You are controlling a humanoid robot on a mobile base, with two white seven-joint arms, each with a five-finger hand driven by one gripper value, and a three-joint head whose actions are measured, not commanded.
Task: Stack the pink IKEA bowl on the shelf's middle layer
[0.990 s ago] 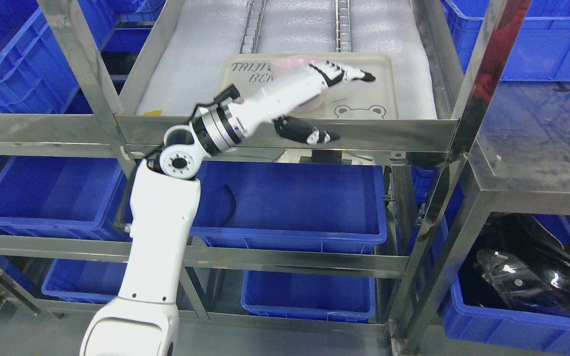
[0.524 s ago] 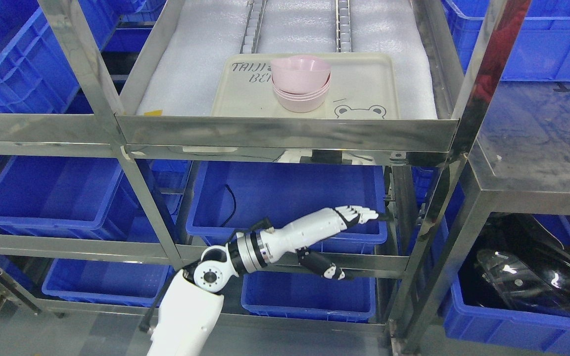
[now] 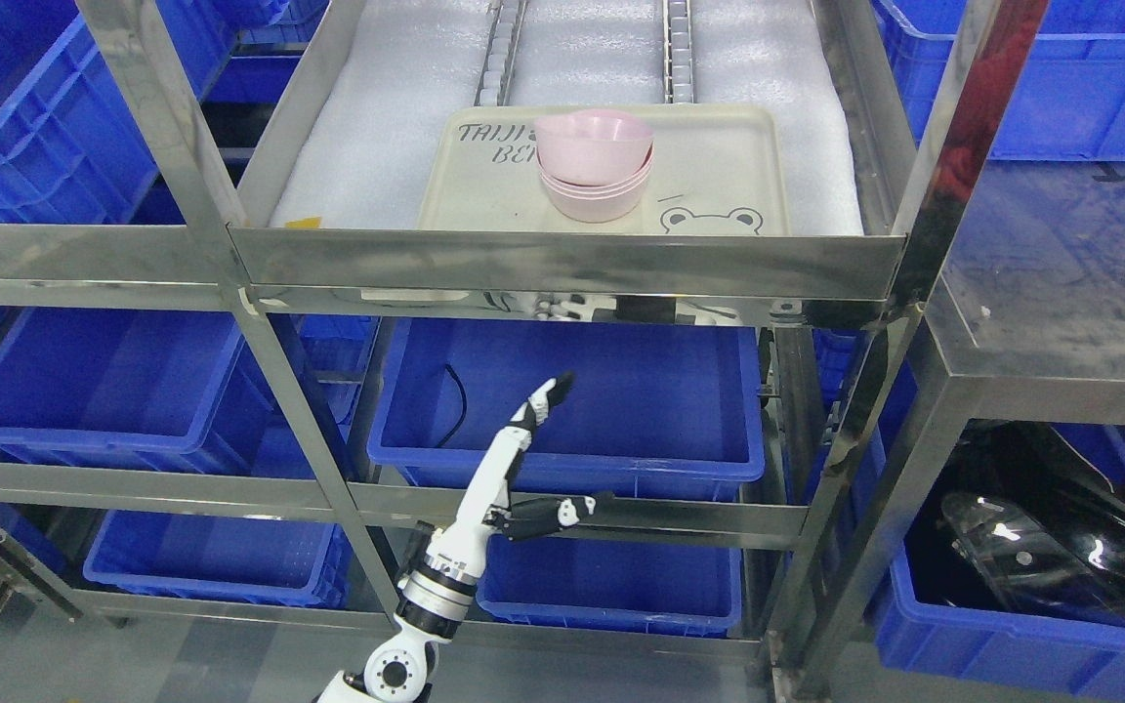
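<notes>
A stack of pink bowls point(image 3: 594, 164) stands on a cream tray point(image 3: 719, 176) on the shelf's foam-lined layer; the top bowl sits tilted in the stack. My left hand point(image 3: 533, 459) is low in front of the shelf, well below the tray, fingers straight and pointing up, thumb stuck out to the right. It holds nothing. Its arm comes up from the bottom edge left of the middle. The right arm is out of view.
The steel shelf frame point(image 3: 562, 264) has a front rail just below the tray. Blue bins point(image 3: 621, 410) fill the lower layers and both sides. A dark glossy object point(image 3: 1041, 537) lies in the bin at the lower right.
The left hand has dropped from over the bowls on the tray to below the shelf, then turned to point upward. The bowl stack stays on the tray, uncovered.
</notes>
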